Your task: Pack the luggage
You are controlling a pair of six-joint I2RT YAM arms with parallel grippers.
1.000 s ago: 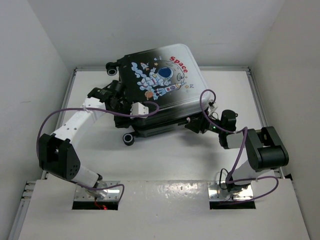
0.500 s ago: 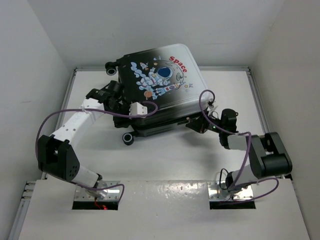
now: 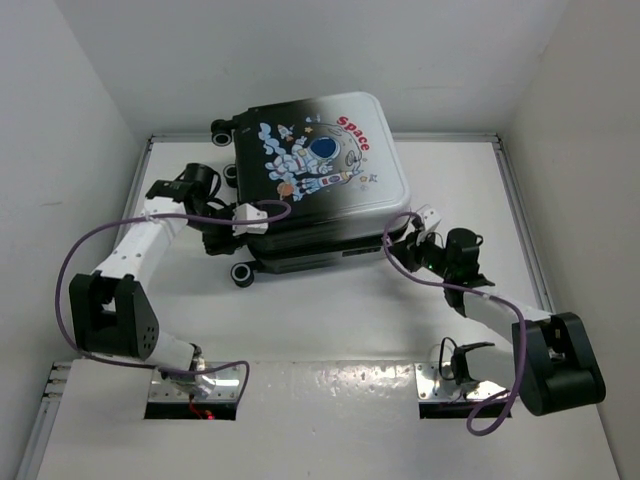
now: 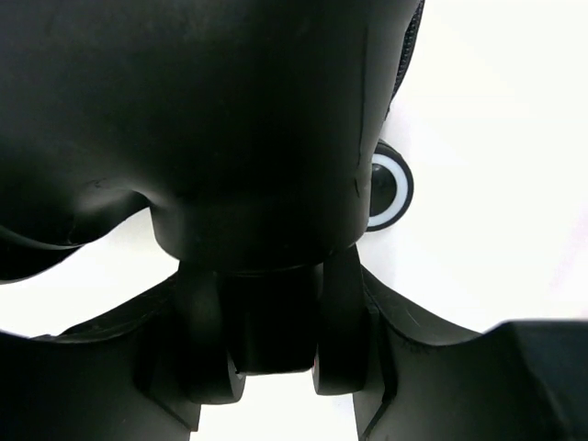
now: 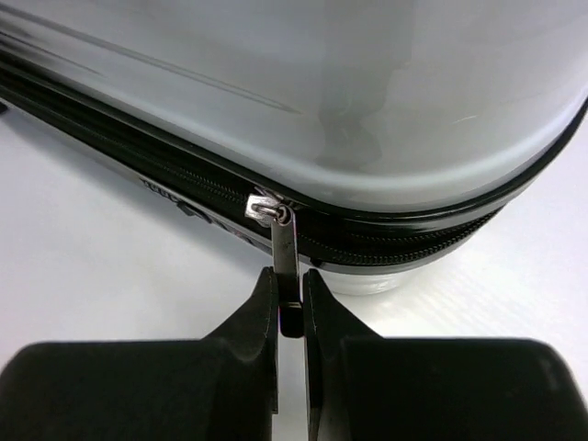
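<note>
The luggage [image 3: 320,190] lies flat, astronaut/"Space" shell up, lid down on its base. It's at the far-middle of the worktop [image 3: 330,320], far end right by the far edge. Wheel end faces the left edge, w/ one wheel [image 3: 242,273] poking out at the case's near-left corner. The zip side faces the near edge.

At the case's near-right corner is the right gripper [image 3: 415,232], up against the shell. In the wrist view it [image 5: 289,285] is pinched narrow on the zip pull [image 5: 286,253]. The pull hangs off the slider on the black zip band, just under the grey shell.

On the wheel end, close to that near-left wheel, the left gripper [image 3: 224,238] is tucked vs. the case. In the wrist view its fingers [image 4: 340,312] are approx. half apart, either side of a black lump under the dark shell. The lump fills the gap, so it looks gripped, tho v. dark there. The white-ringed wheel [image 4: 390,184] is just right of it.
</note>
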